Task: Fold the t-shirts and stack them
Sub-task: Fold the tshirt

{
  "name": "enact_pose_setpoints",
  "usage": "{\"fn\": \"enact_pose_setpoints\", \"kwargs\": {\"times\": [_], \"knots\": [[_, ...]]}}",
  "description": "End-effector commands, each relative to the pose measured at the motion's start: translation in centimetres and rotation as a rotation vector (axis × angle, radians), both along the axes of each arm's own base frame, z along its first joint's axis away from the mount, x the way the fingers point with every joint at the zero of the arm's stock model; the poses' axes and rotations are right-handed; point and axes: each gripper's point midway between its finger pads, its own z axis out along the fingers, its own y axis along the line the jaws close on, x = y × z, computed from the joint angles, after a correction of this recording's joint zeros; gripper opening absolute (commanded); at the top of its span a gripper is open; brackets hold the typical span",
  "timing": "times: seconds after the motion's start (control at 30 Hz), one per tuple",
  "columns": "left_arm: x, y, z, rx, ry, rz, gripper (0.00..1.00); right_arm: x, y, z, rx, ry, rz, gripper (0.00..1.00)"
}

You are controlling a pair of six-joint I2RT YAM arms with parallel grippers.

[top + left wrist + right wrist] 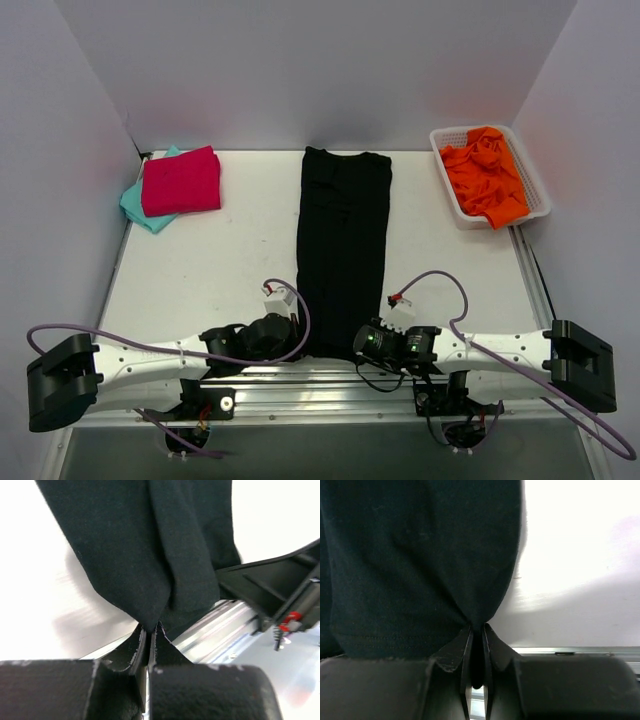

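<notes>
Black shirt (343,245): folded lengthwise into a long narrow strip, flat on mid-table (210,270), collar at the far end, hem at the near edge. The cloth is a matte, soft knit; a stitched hem line shows in the right wrist view.

My left gripper (150,629): jaws pressed together on the near-left hem corner, with the cloth drawn to a point and creasing away from the pinch. My right gripper (477,628): jaws likewise closed on the near-right corner (a thin wedge of fabric sits between them).

Table: white, smooth, slightly glossy.

Far left: pink shirt (182,180), a neat folded rectangle, resting on a teal shirt (140,208) whose edge pokes out to the left.

Far right: white slatted basket (535,180) holding crumpled orange cloth (485,175). Both lie well apart from my strip.

A ribbed metal rail (220,622) runs just beside the left pinch.
</notes>
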Motion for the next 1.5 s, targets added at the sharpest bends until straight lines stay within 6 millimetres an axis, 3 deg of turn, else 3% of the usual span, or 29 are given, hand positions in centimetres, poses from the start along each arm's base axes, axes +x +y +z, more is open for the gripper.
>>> {"fn": "enact_pose_setpoints", "kwargs": {"times": [0.0, 0.17, 0.33, 0.57, 0.6, 0.73, 0.87, 0.97, 1.1, 1.13, 1.17, 1.2, 1.23, 1.27, 1.33, 1.37, 1.47], "knots": [[0.0, 3.1, -2.8, 0.147, 0.009, 0.039, 0.02, -0.7, -4.6, -1.8, -0.202, 0.017, -0.015, 0.06], [-0.1, 2.7, -3.0, 0.142, 0.017, 0.032, 0.02, -0.9, -4.5, -1.6, -0.190, 0.015, -0.008, 0.00], [-0.3, 2.4, -0.7, 0.118, 0.011, 0.015, 0.02, -1.4, -4.6, -0.1, -0.179, -0.018, -0.020, 0.00], [1.7, 1.8, 4.6, 0.123, -0.091, 0.030, 0.02, 0.8, -4.0, 5.3, -0.183, -0.153, -0.031, 0.00], [2.0, 1.7, 5.3, 0.129, -0.109, 0.024, 0.02, 1.7, -3.3, 7.0, -0.164, -0.196, -0.045, 0.00], [4.0, 0.7, 8.9, 0.112, -0.168, 0.036, 0.02, 3.9, -2.7, 10.2, -0.165, -0.286, -0.072, 0.00], [7.1, -0.1, 12.9, 0.078, -0.228, 0.062, 0.02, 7.0, -2.9, 12.7, -0.214, -0.366, -0.118, 0.00], [10.3, 0.7, 13.7, 0.076, -0.232, 0.104, 0.02, 10.2, -2.8, 13.9, -0.257, -0.391, -0.161, 0.00], [14.4, 0.6, 15.6, 0.026, -0.266, 0.115, 0.02, 14.4, -2.4, 14.2, -0.285, -0.392, -0.203, 0.00], [15.8, 0.4, 15.7, 0.014, -0.275, 0.123, 0.02, 15.4, -2.3, 13.3, -0.326, -0.372, -0.194, 0.00], [16.4, 0.2, 15.7, 0.008, -0.276, 0.118, 0.02, 17.1, -2.1, 14.0, -0.295, -0.377, -0.237, 0.00], [17.5, -0.3, 16.7, -0.013, -0.306, 0.108, 0.02, 17.9, -2.0, 13.9, -0.299, -0.373, -0.249, 0.00], [18.8, -0.3, 15.9, -0.001, -0.293, 0.116, 0.02, 18.6, -1.7, 12.8, -0.331, -0.349, -0.250, 0.00], [19.3, -0.7, 15.8, -0.012, -0.289, 0.100, 0.02, 19.8, -1.0, 13.9, -0.321, -0.373, -0.265, 0.00], [21.4, -1.6, 15.5, -0.021, -0.291, 0.086, 0.02, 21.1, -0.7, 13.0, -0.386, -0.353, -0.273, 0.00], [22.4, -1.5, 15.3, -0.024, -0.280, 0.088, 0.02, 21.9, -0.3, 13.9, -0.391, -0.362, -0.283, 0.00], [25.2, -2.3, 14.4, -0.044, -0.254, 0.079, 0.02, 23.6, -0.5, 13.2, -0.434, -0.346, -0.299, 0.00]]}}
